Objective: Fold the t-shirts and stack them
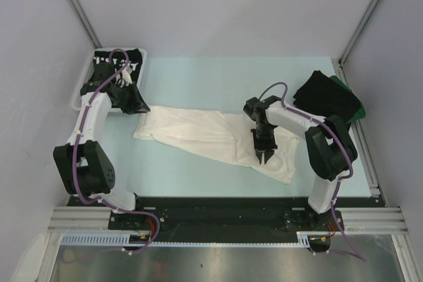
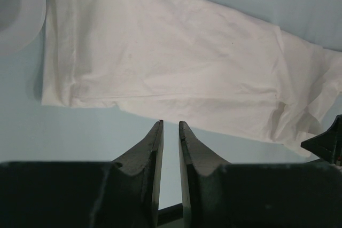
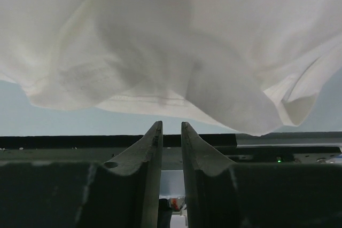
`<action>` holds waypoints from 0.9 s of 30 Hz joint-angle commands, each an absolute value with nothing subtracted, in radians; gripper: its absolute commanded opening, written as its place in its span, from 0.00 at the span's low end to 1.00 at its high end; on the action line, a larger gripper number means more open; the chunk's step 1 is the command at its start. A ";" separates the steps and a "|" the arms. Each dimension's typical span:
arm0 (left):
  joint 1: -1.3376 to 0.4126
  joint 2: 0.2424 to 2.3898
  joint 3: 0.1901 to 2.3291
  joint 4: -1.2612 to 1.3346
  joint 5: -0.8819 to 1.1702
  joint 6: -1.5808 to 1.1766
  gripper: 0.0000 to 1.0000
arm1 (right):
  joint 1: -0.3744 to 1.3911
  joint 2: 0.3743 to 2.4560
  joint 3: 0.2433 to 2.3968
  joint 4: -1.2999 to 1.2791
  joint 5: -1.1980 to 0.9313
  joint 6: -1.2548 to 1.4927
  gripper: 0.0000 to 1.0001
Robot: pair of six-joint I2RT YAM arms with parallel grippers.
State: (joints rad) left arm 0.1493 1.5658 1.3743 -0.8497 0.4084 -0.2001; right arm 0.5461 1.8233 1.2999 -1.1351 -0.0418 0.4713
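A white t-shirt (image 1: 198, 133) lies spread and rumpled across the middle of the table, plain side up; it also fills the left wrist view (image 2: 176, 57) and the right wrist view (image 3: 176, 41). My right gripper (image 1: 266, 158) (image 3: 171, 126) hovers over its right end, jaws narrowly open and empty. By the shirt's left end, at the basket corner, my left gripper (image 1: 137, 105) (image 2: 170, 125) is also narrowly open and holds nothing. A black t-shirt with white lettering (image 1: 117, 65) lies in the basket. A folded black t-shirt (image 1: 325, 94) sits on a dark green one (image 1: 355, 107) at the right.
The white mesh basket (image 1: 78, 96) stands at the back left, its rim at the left wrist view's corner (image 2: 18, 20). A metal rail (image 1: 360, 133) runs along the table's right edge. The right gripper's tip (image 2: 327, 142) shows at the left wrist view's right edge.
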 commanded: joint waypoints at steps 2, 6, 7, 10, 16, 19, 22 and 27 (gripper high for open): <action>0.156 1.559 1.413 -0.844 0.442 -0.184 0.22 | 0.572 1.743 1.295 -1.100 -0.061 0.523 0.25; 0.156 1.562 1.411 -0.842 0.446 -0.184 0.22 | 0.517 1.727 1.334 -1.109 -0.048 0.494 0.25; 0.156 1.560 1.410 -0.841 0.449 -0.184 0.22 | 0.508 1.727 1.344 -1.112 -0.032 0.473 0.25; 0.156 1.563 1.407 -0.836 0.449 -0.187 0.23 | 0.471 1.736 1.381 -1.123 0.021 0.445 0.25; 0.156 1.555 1.396 -0.833 0.451 -0.186 0.23 | 0.442 1.821 1.423 -1.115 0.107 0.384 0.26; 0.156 1.552 1.394 -0.834 0.451 -0.184 0.23 | 0.446 1.859 1.442 -1.106 0.162 0.358 0.25; 0.156 1.549 1.390 -0.834 0.449 -0.183 0.23 | 0.453 1.887 1.442 -1.101 0.205 0.344 0.25; 0.156 1.548 1.394 -0.838 0.445 -0.181 0.23 | 0.475 1.902 1.440 -1.121 0.236 0.334 0.24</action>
